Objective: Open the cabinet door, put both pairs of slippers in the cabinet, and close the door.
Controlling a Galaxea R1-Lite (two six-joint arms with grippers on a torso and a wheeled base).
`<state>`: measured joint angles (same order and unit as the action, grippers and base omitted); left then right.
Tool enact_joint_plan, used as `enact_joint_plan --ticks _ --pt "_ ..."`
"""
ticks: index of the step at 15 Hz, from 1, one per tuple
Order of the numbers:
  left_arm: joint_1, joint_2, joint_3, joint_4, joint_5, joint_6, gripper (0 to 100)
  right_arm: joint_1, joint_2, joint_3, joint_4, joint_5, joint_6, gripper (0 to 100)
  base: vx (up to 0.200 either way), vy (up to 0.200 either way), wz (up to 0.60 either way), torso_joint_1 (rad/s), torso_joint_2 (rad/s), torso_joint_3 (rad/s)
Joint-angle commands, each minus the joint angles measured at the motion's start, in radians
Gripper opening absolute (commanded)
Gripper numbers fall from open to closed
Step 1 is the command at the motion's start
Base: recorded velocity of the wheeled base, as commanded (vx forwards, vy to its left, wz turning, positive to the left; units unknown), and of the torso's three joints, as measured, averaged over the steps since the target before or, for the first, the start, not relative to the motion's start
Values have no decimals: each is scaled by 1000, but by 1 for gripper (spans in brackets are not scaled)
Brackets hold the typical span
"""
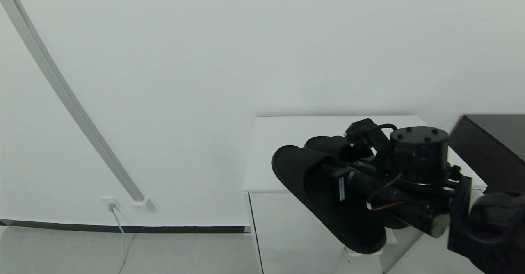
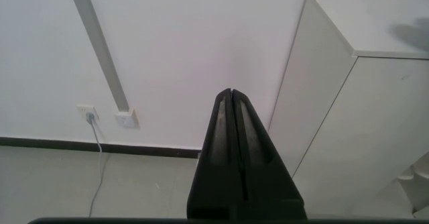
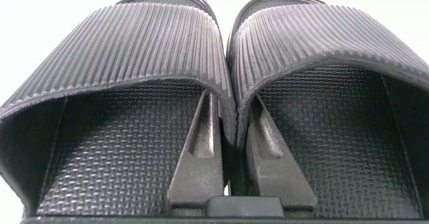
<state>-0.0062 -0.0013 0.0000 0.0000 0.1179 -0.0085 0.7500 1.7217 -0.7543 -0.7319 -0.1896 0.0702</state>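
The pair of black slippers (image 1: 328, 183) hangs before the white cabinet (image 1: 287, 155), inner sides pinched together by the right gripper (image 3: 232, 147); the left gripper (image 2: 231, 130) is clenched, empty. Stowing this pair and closing the door apparently remain

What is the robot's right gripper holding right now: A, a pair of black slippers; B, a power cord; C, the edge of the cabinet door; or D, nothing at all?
A: the right gripper has one finger inside each of the black slippers, pinching their adjoining sides together, and the head view shows the pair held up in front of the white cabinet.
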Motion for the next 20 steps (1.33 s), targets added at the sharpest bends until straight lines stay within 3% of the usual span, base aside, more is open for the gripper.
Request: enact_joint_plan --ticks 1,10,20 --pt "0 1 0 0 0 1 0 49 -146 105 6 10 2 0 0 0 0 0 0 0" --pt "0 1 0 0 0 -1 0 83 -140 112 5 5 0 0 0 0 0 0 0 0" --pt "0 1 0 0 0 -1 0 86 -136 121 2 5 2 0 -200 0 0 2 3 4"
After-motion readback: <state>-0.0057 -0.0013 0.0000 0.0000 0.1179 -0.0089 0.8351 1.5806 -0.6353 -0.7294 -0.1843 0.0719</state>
